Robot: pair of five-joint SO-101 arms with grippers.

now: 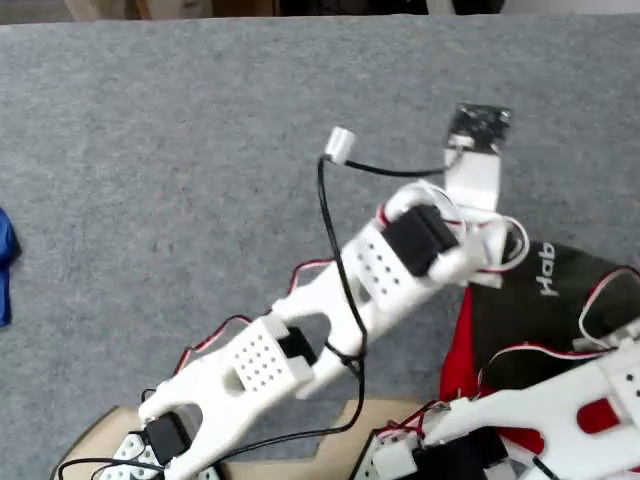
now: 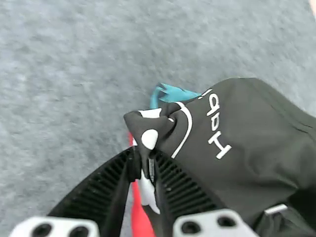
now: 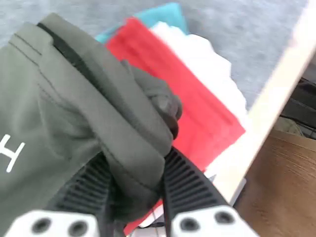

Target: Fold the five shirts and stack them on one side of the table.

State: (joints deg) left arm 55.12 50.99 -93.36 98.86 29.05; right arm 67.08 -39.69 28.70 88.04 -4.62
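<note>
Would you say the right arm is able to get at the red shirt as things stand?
Probably not yet: the right pincer is shut on the dark shirt, which drapes over part of the red shirt. The red shirt's bare edge lies close by, so releasing first should open the way.

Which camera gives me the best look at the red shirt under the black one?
The right wrist view: the red shirt lies broadly exposed beside the white shirt, under the black shirt. The high view shows a red strip at the black shirt's edge; the left wrist view, a sliver.
</note>
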